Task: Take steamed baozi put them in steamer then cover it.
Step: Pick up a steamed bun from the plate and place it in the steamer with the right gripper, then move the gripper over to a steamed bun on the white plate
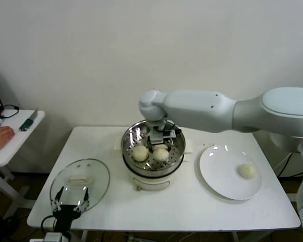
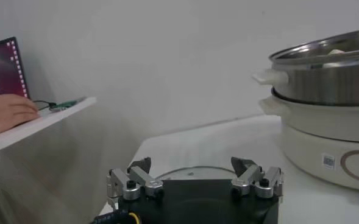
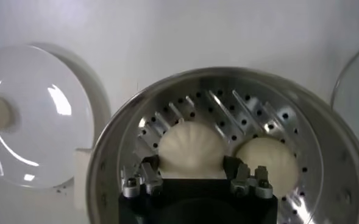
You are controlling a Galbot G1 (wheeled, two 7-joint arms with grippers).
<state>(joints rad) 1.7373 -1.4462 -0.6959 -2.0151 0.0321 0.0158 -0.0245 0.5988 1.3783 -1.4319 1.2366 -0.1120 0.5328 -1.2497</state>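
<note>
Steamer [image 1: 153, 146] is the landmark: round shiny stainless basket w/ perforated floor, sitting on a white electric pot base w/ side handles, mid-table [image 1: 182, 206]. Inside it: 3 smooth cream-white dough buns, one baozi [image 1: 140, 153] twd the robot's left, another baozi [image 1: 161, 153] just beside it, touching or nearly so, the third between the right gripper's fingers. Right gripper [image 1: 160, 141] hangs inside the basket directly over that second bun; in the right wrist view its fingers [image 3: 149, 176] sit either side of the third bun [image 3: 190, 149], parted about as wide as the bun — can't tell whether they grip it or have let go.

Right of the steamer: flat glossy white round plate [image 1: 229, 172], holding one more bun [image 1: 247, 171] at its far-from-steamer side. That is the 4th bun seen.

Left-front of the steamer: the cover [image 1: 80, 184], round clear glass w/ metal rim & white oblong handle, lying flat on the table. Left gripper [image 1: 69, 204] hovers at the cover's near edge, fingers spread wide, holding nothing.

Far left of the steamer, a small side table [image 1: 12, 138] w/ a person's hand [image 1: 0, 137] resting on it.
</note>
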